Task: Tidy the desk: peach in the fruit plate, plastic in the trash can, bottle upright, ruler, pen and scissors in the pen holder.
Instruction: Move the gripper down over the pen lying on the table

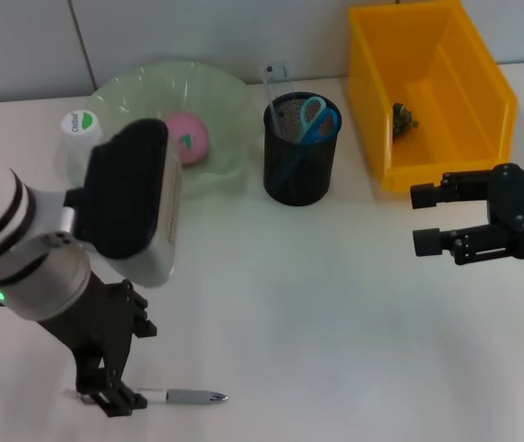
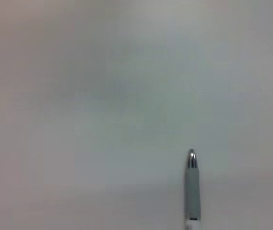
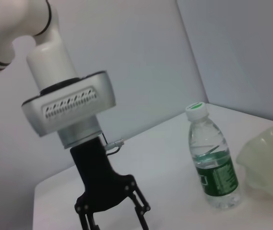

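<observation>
Nearest, the left hand (image 1: 107,394) hovers open over the pen (image 1: 188,397) lying on the worktop (image 1: 335,313), the last item left; farther off, the peach (image 1: 186,138) sits in the fruit plate (image 1: 225,92), scissors (image 1: 315,120) stand in the pen holder (image 1: 300,161), bottle (image 1: 79,129) upright, right hand (image 1: 423,219) wide, idle.

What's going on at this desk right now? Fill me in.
The left gripper is open above one end of the pen lying on the table, apparently about to pick it up. The right gripper hovers open and empty beside the yellow bin. The peach is in the plate, the scissors in the holder, and the bottle stands upright.
</observation>
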You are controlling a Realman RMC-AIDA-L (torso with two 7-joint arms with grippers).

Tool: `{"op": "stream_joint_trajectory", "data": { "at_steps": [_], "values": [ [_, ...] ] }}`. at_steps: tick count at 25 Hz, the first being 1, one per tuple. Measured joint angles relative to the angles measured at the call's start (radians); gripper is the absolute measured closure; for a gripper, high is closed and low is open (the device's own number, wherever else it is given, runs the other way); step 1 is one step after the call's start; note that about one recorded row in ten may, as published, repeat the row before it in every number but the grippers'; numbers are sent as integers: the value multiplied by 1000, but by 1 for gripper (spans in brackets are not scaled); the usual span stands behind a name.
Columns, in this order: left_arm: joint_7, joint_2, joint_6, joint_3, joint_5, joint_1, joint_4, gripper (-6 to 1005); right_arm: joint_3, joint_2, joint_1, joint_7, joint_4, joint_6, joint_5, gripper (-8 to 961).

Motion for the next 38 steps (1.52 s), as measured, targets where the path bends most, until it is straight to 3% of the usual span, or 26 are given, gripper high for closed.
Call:
{"op": "stream_joint_trajectory", "data": {
  "at_steps": [8,13,22,25,30,38],
  "values": [
    [0,1,-10,24,12,5,-13,220,1,-1,4,7,-19,7,-1,176],
    [-3,0,-72,84,17,11,-51,220,-6,1,5,9,-26,19,-2,176],
    [6,-1,-123,115,13,18,-80,222,-8,3,5,5,-29,28,-2,177],
    [-3,-1,-175,181,19,18,-105,222,-8,3,6,4,-31,29,-2,177],
    [-5,-2,-190,186,20,1,-144,223,-8,3,8,2,-34,33,-9,177],
    [0,-3,-183,187,16,-11,-145,407,-9,2,17,2,-36,42,-26,177]
  ]
}}
